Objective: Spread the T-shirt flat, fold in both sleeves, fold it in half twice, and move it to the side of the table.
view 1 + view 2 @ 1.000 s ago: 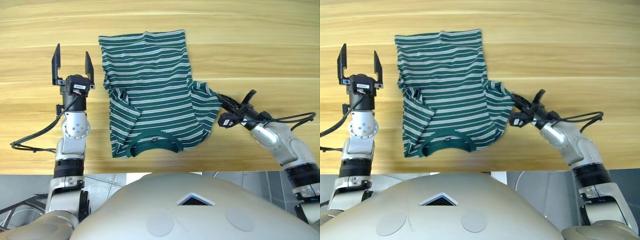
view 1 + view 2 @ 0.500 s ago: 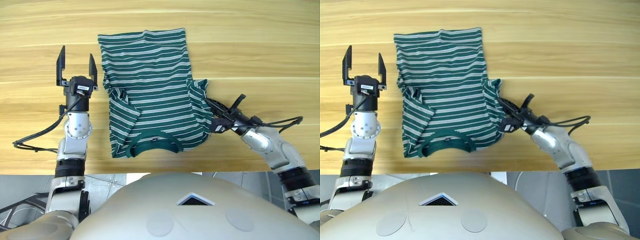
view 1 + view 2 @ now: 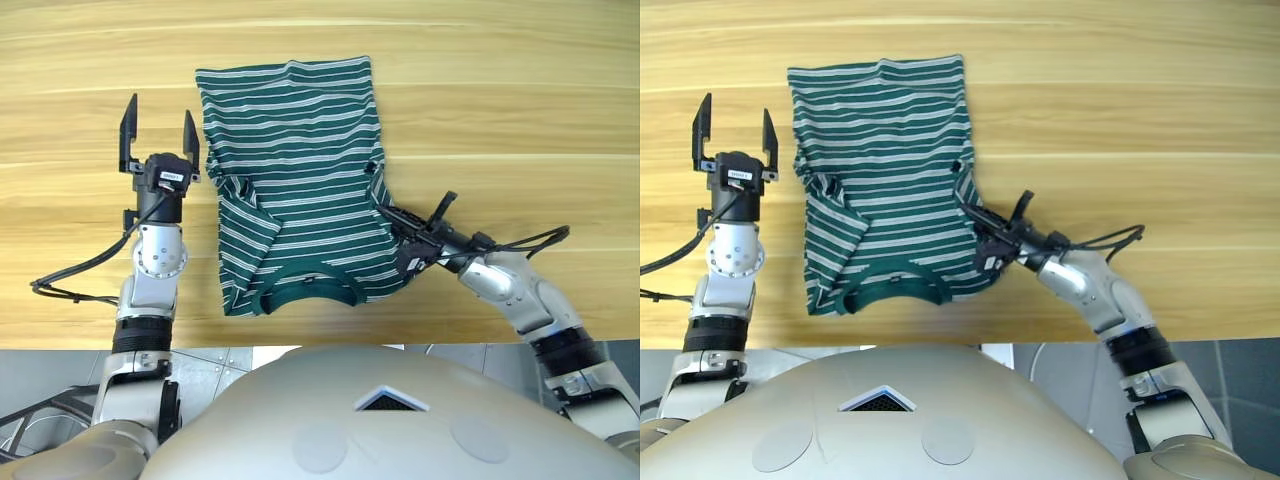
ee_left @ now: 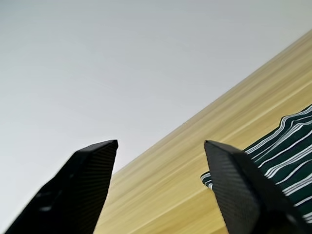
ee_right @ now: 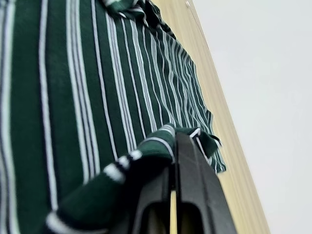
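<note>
1. Table (image 3: pixel 520 90): light wood planks.
2. T-shirt (image 3: pixel 300 150): dark green with thin white stripes. Collar lies close to the table's near edge, hem points toward the far edge. Both sleeves sit rumpled inward.
3. Right gripper (image 3: pixel 390 213): clamped on the right sleeve's fabric.
4. Left gripper (image 3: pixel 160 108): fingers spread wide, holding nothing, just beside the shirt's left side.

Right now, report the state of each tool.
Left tool: open, holding nothing.
Right tool: closed on a sleeve of the T-shirt.

Right hand (image 3: pixel 976 218) pinches the striped T-shirt (image 3: pixel 885 150) lying on the table (image 3: pixel 1140 100)
</note>
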Motion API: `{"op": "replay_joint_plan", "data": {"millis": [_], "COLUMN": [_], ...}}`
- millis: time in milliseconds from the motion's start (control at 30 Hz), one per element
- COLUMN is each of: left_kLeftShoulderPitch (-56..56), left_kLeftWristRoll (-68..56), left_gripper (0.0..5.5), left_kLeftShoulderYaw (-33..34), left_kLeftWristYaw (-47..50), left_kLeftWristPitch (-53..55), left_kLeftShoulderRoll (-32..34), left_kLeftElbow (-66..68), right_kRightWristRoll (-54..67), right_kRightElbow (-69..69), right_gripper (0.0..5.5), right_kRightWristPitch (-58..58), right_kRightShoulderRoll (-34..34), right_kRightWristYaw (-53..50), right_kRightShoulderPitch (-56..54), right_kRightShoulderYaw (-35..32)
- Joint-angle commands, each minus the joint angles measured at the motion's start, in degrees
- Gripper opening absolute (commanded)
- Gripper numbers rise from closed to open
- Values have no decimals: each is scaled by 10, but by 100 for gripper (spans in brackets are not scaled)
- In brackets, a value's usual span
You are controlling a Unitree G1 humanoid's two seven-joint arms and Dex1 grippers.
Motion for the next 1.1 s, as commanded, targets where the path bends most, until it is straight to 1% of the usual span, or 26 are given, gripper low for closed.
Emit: {"op": "replay_joint_plan", "data": {"millis": [33, 167, 200, 267, 500, 633, 667, 733, 867, 967, 1033, 1100], "left_kLeftShoulderPitch": [-6, -6, -6, -8, -11, 4, 8, 11, 11, 6, 8, 6], "left_kLeftWristRoll": [4, 4, 4, 4, 10, 38, 45, 49, 42, 43, 47, 30], "left_gripper": [331, 331, 331, 331, 331, 331, 331, 331, 331, 331, 331, 331], "left_kLeftShoulderYaw": [-8, -9, -10, -11, -24, -66, -80, -95, -91, -95, -85, -51], "left_kLeftWristYaw": [-7, -7, -7, -6, -17, -64, -78, -91, -93, -98, -92, -70], "left_kLeftWristPitch": [-4, -5, -5, -4, -7, -17, -22, -29, -28, -28, -33, -41], "left_kLeftShoulderRoll": [-2, -3, -3, -3, 3, 28, 32, 36, 38, 41, 53, 60], "left_kLeftElbow": [6, 7, 7, 8, 17, 22, 23, 21, 21, 31, 34, 24], "right_kRightWristRoll": [-4, -8, -9, -12, -20, -21, -20, -14, 6, 57, 118, 196], "right_kRightElbow": [9, 20, 22, 28, 39, 40, 40, 38, 34, 17, -6, -29], "right_gripper": [1, 1, 29, 60, 157, 244, 255, 295, 299, 299, 299, 299], "right_kRightWristPitch": [-2, -1, -2, -1, -5, -5, -3, 5, 5, -13, -20, -12], "right_kRightShoulderRoll": [2, 6, 7, 7, 8, 6, 5, 2, -5, 5, 22, 43], "right_kRightWristYaw": [9, 12, 13, 14, 13, 16, 19, 30, 45, 48, 50, 49], "right_kRightShoulderPitch": [-8, -13, -14, -17, -24, -24, -24, -20, -10, -9, -14, -23], "right_kRightShoulderYaw": [4, 7, 7, 7, 12, 13, 13, 14, 11, 4, -7, -30]}}
